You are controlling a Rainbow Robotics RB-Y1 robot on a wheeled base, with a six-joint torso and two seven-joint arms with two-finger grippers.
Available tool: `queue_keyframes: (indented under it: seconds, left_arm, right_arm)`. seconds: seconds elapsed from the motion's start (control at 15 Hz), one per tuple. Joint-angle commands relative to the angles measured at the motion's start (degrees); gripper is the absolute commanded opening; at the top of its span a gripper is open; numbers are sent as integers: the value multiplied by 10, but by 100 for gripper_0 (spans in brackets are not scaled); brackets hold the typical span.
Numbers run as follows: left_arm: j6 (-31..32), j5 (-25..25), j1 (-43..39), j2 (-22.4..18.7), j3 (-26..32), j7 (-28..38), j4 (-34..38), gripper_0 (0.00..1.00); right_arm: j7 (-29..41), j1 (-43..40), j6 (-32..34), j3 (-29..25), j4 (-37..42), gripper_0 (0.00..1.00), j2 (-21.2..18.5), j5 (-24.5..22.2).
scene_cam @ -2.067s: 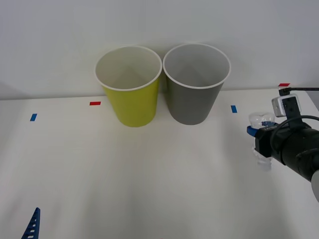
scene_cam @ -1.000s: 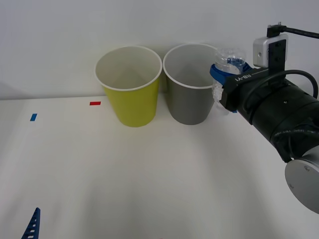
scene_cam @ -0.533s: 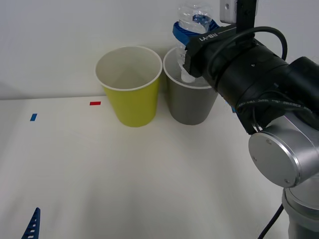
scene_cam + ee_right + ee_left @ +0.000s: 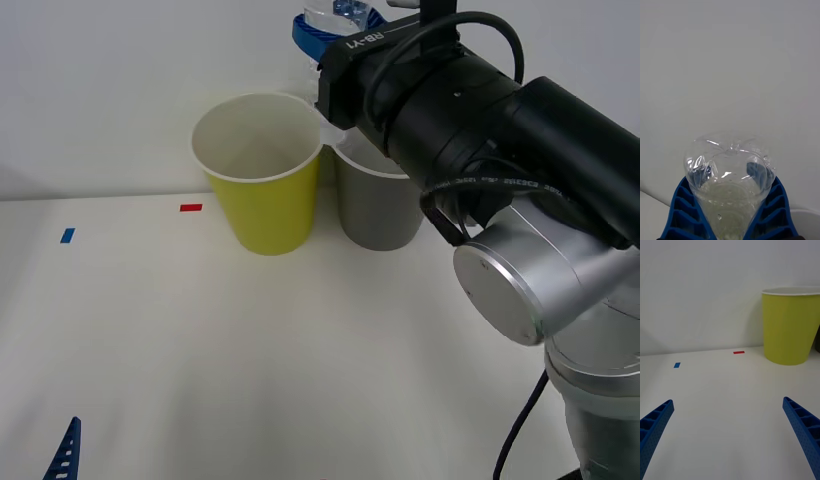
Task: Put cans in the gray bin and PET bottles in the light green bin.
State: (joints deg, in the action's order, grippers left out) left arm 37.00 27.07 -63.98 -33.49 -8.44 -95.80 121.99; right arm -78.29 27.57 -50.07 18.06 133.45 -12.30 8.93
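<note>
PET bottle (image 4: 345, 12) clamped in right tool (image 4: 335, 25), held high, just past the light green bin (image 4: 262, 175) rim at its 1 o'clock, presumably lining up a drop. Gray bin (image 4: 372, 210) beside it. Left tool (image 4: 730, 435) spread apart, idle over table (image 4: 250, 350).

A clear, crinkly PET bottle (image 4: 729, 180) is held between the two blue ribbed fingers (image 4: 681, 213) of the right gripper (image 4: 729, 225) — one finger on each side, pressed right up against the plastic. The bottle's rounded, dimpled base is pointed at the camera. A plain pale wall is seen behind it, and a bit of white surface at each lower corner.
</note>
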Motion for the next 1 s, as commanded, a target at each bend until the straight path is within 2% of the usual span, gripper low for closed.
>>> queue_keyframes:
  seconds: [0.07, 0.27, 0.6, 0.8, 1.0]
  left_arm:
    - [0, 0, 0, 0, 0, 0, 0, 100]
    - [0, 0, 0, 0, 0, 0, 0, 100]
    - [0, 0, 0, 0, 0, 0, 0, 100]
    - [0, 0, 0, 0, 0, 0, 0, 100]
    - [0, 0, 0, 0, 0, 0, 0, 100]
  right_arm:
    - [-2, 57, 96, 25, -112, 0, 5, 6]
    - [-1, 97, 152, 32, -189, 0, 3, 12]
    - [9, 137, 264, 57, -288, 0, -26, 37]
    - [23, 163, 275, 68, -320, 0, -33, 51]
    - [28, 188, 331, 81, -385, 0, -43, 66]
